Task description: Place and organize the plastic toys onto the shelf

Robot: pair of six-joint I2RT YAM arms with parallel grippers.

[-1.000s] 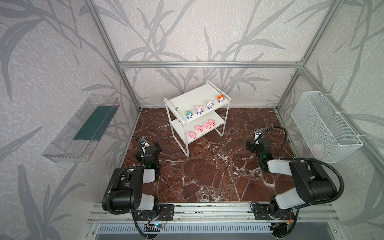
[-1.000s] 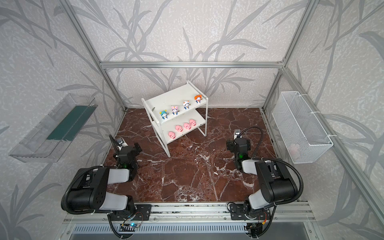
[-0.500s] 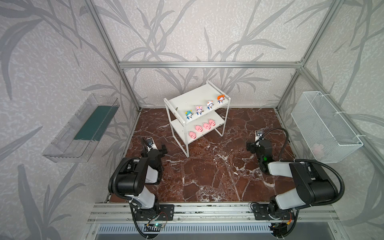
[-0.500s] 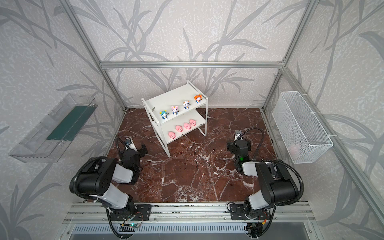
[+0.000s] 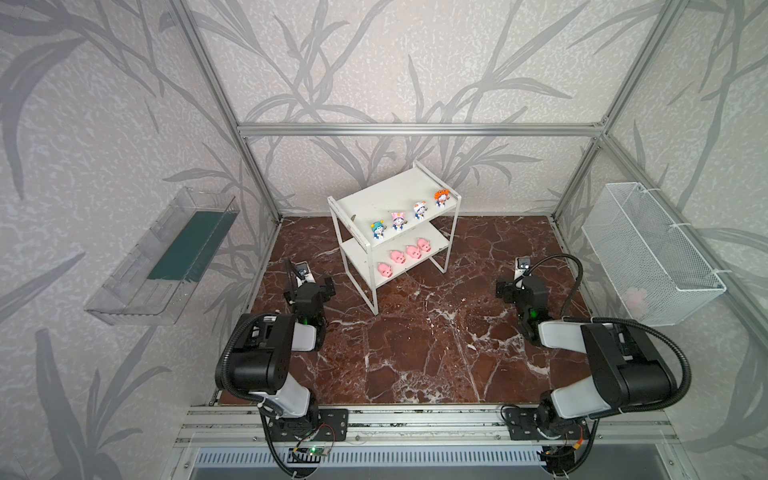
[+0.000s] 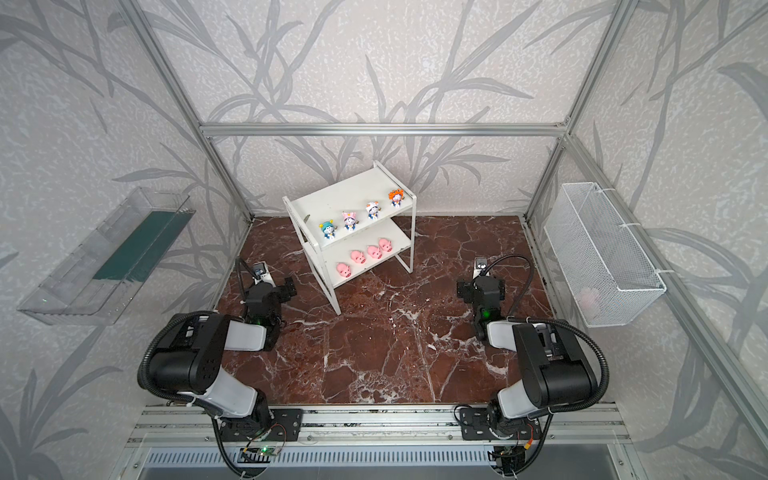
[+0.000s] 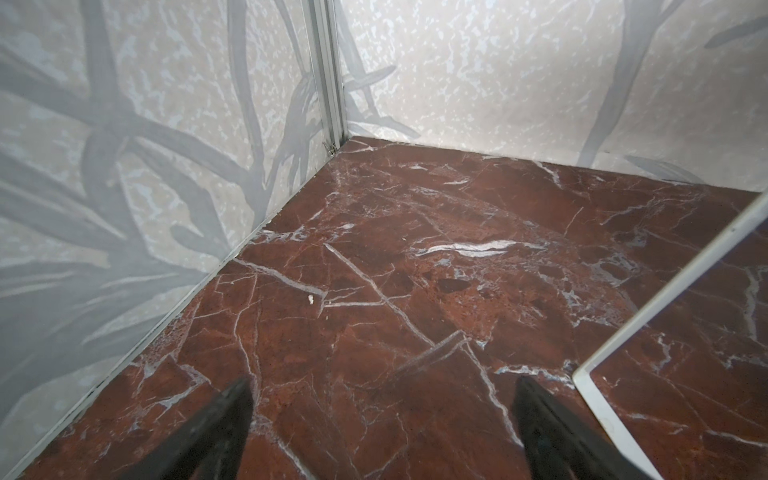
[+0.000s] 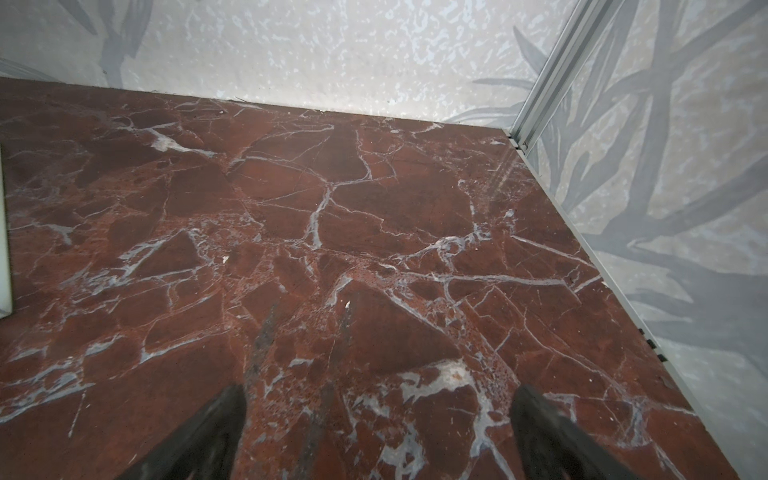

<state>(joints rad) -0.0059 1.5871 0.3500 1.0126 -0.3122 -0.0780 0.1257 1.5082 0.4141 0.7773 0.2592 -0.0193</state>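
Shelf (image 5: 374,203): stands at the back middle of the floor (image 5: 415,345), turned at an angle, so one long side faces the arms
Upper board: four figurines (image 5: 398,220) upright in a single row near the front edge, spaced apart, with teal, pink, white and orange hats in turn
Lower board: four pigs (image 5: 397,257) in a matching row, close together but not stacked
Reason for layout: judged to be one kind per board, each row near the front edge, so every toy stays visible and reachable
Left claw (image 7: 384,381): fingers spread wide with nothing between them, low over bare floor, just beside a front leg of the shelf
Right claw (image 8: 379,388): fingers spread wide and empty, over bare floor, well apart from the shelf
Loose toys: none visible on the floor in any view
Task status: judged complete, as all eight toys sit on the shelf
Arm posture: each arm folded on its own side, probably to keep clear of the shelf and avoid knocking the rows
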